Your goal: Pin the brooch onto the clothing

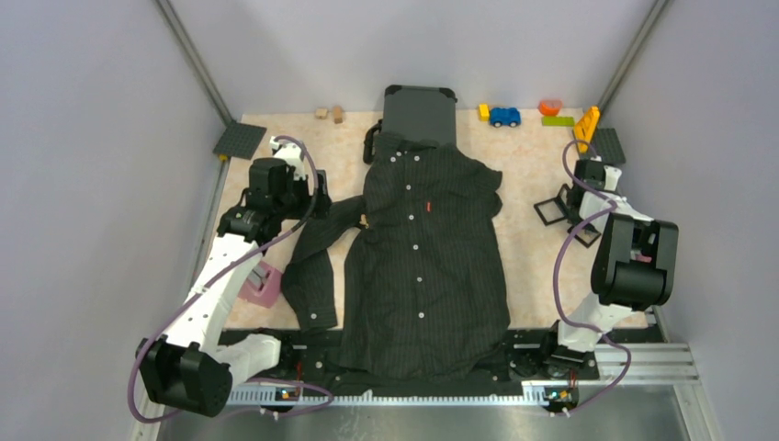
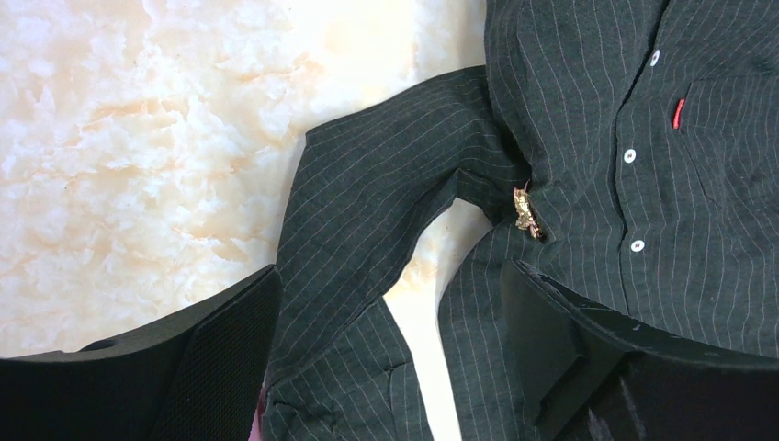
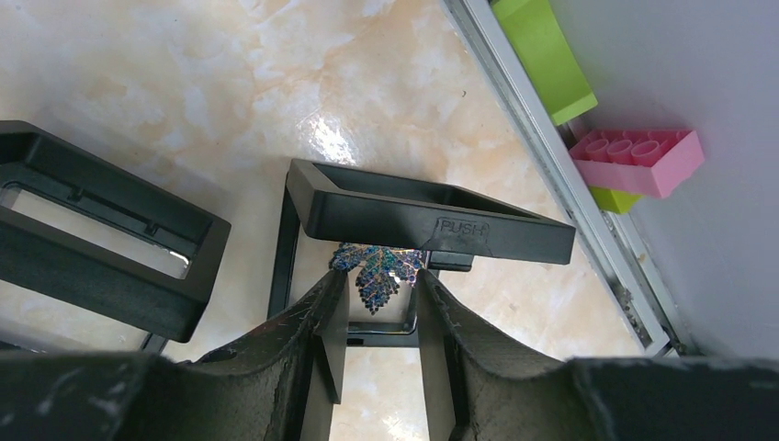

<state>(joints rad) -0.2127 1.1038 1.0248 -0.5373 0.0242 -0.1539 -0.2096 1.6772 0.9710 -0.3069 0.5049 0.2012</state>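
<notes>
The right gripper (image 3: 381, 281) has its two fingers (image 3: 323, 317) drawn close on either side of a glittering blue leaf brooch (image 3: 378, 272). Their tips meet its edges, though whether they truly pinch it cannot be told. The brooch sits inside an open black frame (image 3: 432, 219) stamped PUSH, with a second black frame (image 3: 101, 253) just beside it, both near the right edge of the tabletop (image 1: 528, 266), about midway along it. A pink brick (image 3: 643, 161) and a green brick (image 3: 542, 55) lie beyond the rail there. Across the table the left gripper (image 2: 390, 276) hangs with its fingers (image 2: 216, 344) spread wide and holding nothing, above the sleeve of the black pinstriped shirt (image 1: 427, 248) near the left edge. A small gold ornament (image 2: 525, 213) rests on the cloth where that sleeve joins the body. The red chest tag (image 2: 679, 112) and a row of white buttons (image 2: 630, 155) lie further in. The shirt is laid flat down the middle of the tabletop, its collar towards the far edge and its hem draped over the near edge. Its collar touches a dark grey suitcase (image 1: 420, 112) standing at the far edge. A blue toy car (image 1: 504, 117) and coloured blocks (image 1: 557, 120) line that edge towards the right corner, and a pink object (image 1: 262, 285) lies by the left edge.
</notes>
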